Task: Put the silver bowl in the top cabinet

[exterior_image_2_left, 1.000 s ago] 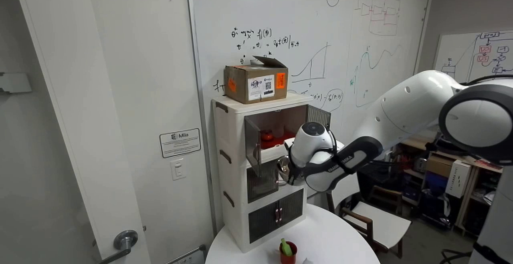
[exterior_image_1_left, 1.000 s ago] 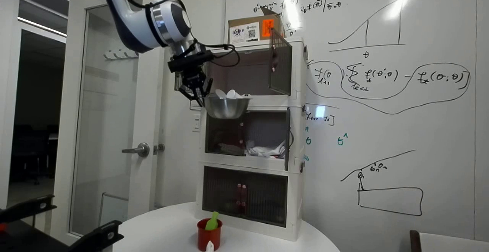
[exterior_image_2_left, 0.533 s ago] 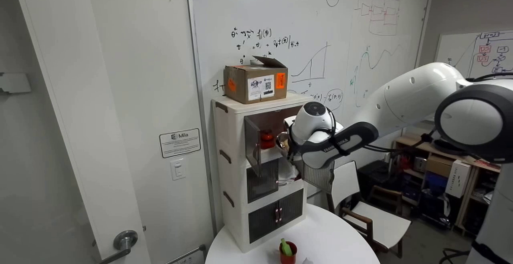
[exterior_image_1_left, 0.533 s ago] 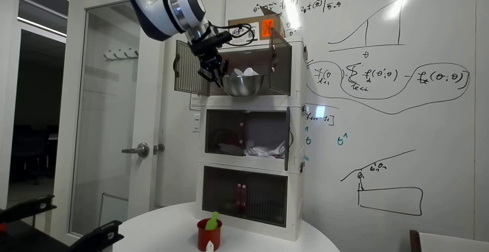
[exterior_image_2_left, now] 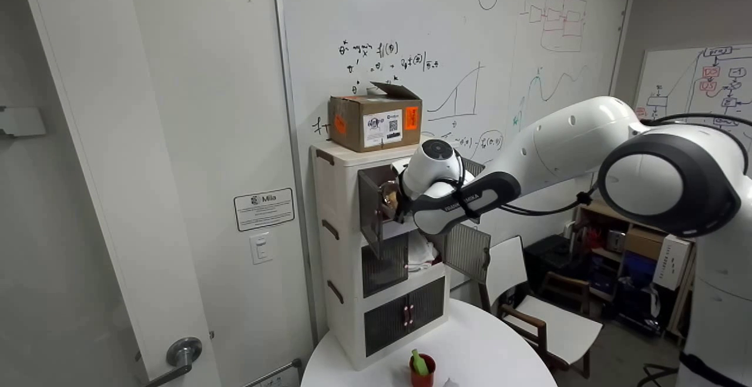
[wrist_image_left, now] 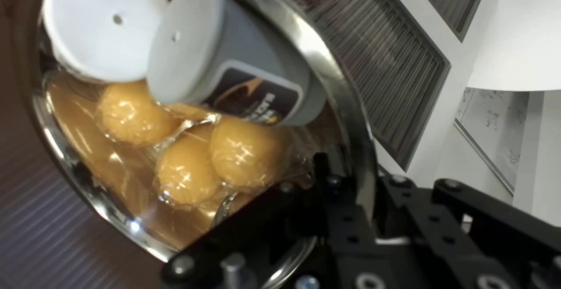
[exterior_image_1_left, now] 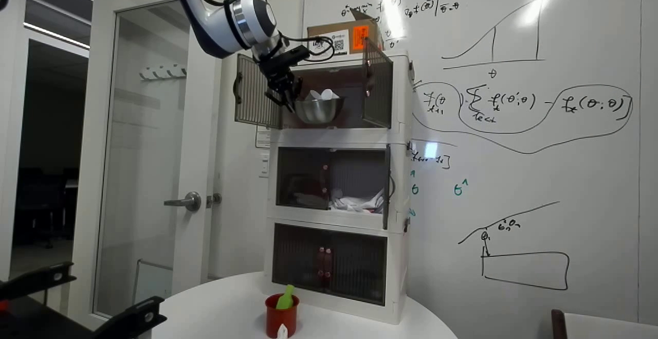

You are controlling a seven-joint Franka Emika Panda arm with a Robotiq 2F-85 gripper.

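The silver bowl, pinched in the gripper, is now higher, level with the top cabinet, and seems nearly in.

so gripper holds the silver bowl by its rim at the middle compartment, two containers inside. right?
Level's wrong: both exterior views show the silver bowl at the top cabinet. The rest is right: gripper on its rim, two containers inside.

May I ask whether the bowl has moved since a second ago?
Yes, upward: in an exterior view, the bowl, which overlapped the bottom ledge of the top cabinet, now shows above that ledge.
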